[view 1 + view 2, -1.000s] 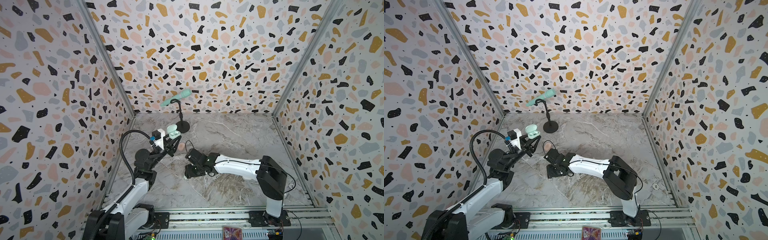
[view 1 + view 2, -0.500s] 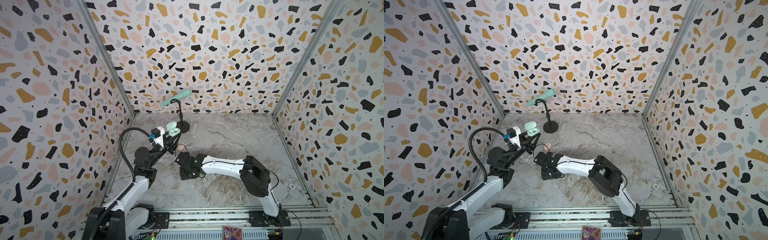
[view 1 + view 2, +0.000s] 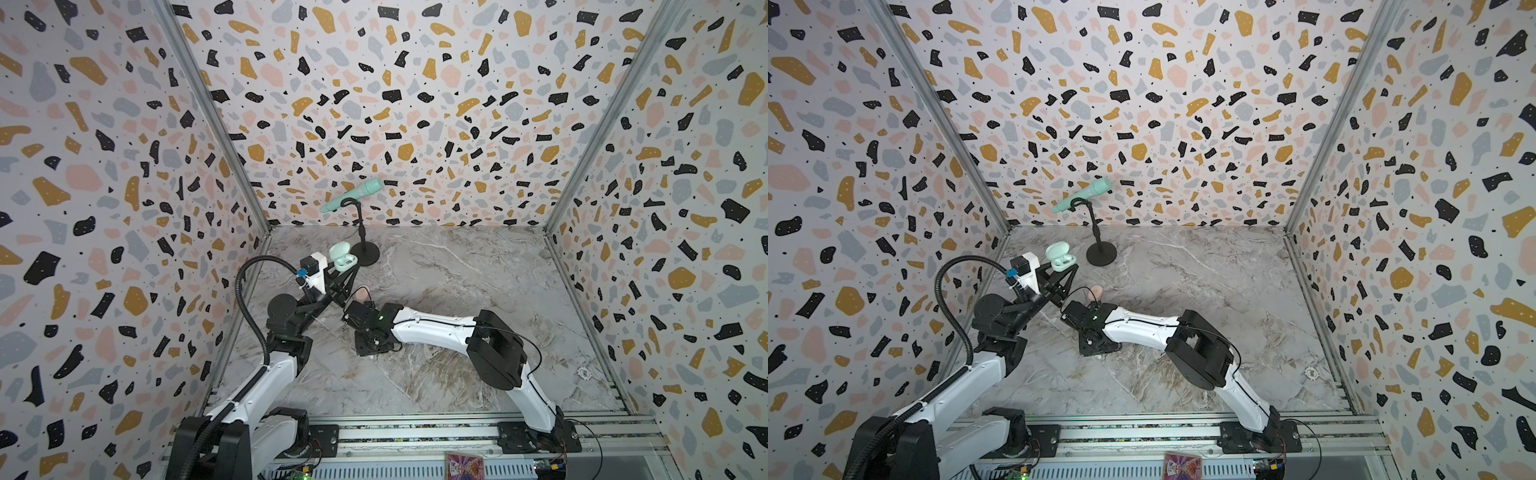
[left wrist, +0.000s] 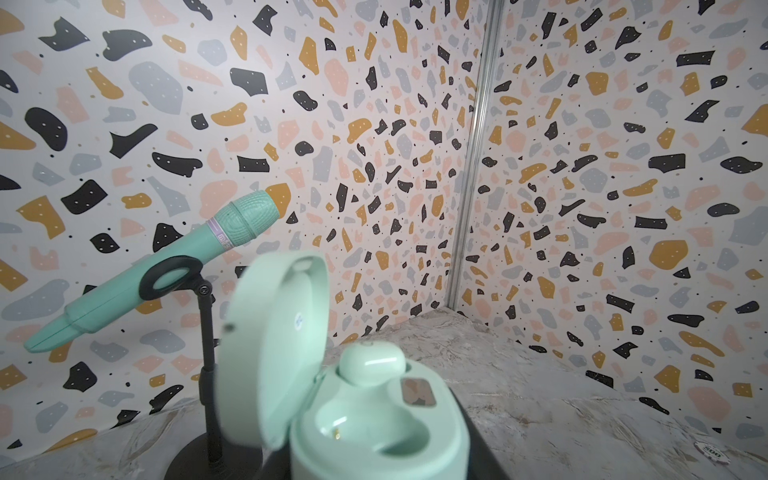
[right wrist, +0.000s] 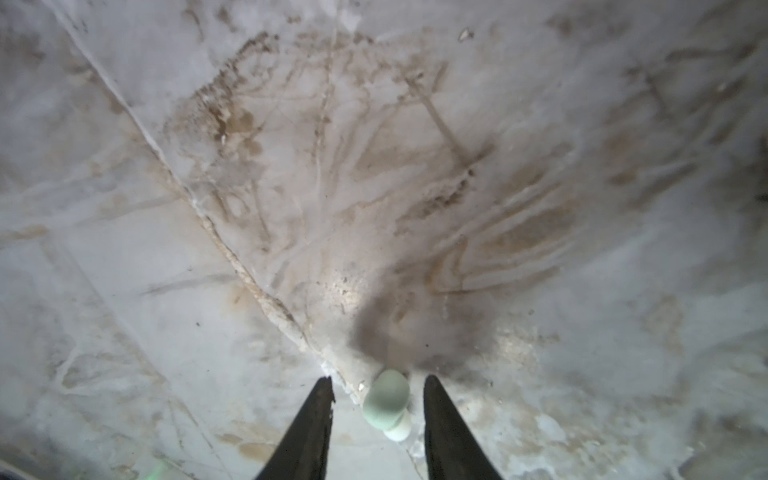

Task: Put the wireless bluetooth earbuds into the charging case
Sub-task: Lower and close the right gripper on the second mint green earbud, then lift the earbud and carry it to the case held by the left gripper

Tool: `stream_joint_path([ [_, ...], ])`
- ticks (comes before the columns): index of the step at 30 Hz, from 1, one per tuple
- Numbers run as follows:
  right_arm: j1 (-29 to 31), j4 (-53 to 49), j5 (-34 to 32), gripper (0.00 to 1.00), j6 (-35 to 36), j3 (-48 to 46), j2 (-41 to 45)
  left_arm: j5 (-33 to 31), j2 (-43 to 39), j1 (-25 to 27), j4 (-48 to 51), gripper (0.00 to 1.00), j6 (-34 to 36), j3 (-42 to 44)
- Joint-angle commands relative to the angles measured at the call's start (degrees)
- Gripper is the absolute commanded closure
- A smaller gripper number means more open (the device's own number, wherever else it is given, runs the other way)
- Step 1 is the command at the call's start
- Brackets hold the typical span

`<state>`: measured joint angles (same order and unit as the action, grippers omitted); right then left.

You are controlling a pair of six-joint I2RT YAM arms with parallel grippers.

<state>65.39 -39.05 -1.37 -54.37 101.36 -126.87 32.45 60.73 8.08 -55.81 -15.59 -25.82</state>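
The right arm has swung further left across the marble floor (image 5: 291,166) since a second ago and now sits close under the left arm, and its fingers have drawn closer together. The right gripper (image 5: 378,379) points down at the floor, its two black fingers (image 5: 320,415) still apart, with a mint earbud (image 5: 386,401) lying on the floor between them. A gap shows on each side of it. The earbud's long axis runs along the gap between the fingers, with the round mint end away from the wrist and the pale tip toward it.

The left gripper (image 3: 345,272) is clamped on the mint charging case (image 3: 343,258), held off the floor near the microphone stand (image 3: 365,253). The lid stands open, the open side facing up. A second earbud (image 4: 372,368) sits in one pocket.
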Motion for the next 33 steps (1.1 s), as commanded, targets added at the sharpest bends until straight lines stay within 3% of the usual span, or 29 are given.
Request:
stream_joint_path([
  [1, 0.18, -3.04, -0.62, 0.63, 0.93, 1.71, -0.9, 0.91, -1.07, 0.06, -2.73, 0.71, 0.81, -0.54],
  [8, 0.06, -3.57, 0.5, 0.66, 1.44, 1.29, -1.76, 1.04, -1.09, 0.09, -2.64, 0.71, 0.85, -0.45],
  [22, -0.1, -3.15, 1.28, 0.8, 1.53, -2.24, -0.07, 1.84, -1.16, 0.1, -2.2, 0.71, 1.1, -0.46],
  [33, -1.02, 2.79, 0.93, 0.81, 0.89, -10.91, 9.39, 4.39, -0.22, 0.15, -5.41, 0.71, -1.97, -0.02],
])
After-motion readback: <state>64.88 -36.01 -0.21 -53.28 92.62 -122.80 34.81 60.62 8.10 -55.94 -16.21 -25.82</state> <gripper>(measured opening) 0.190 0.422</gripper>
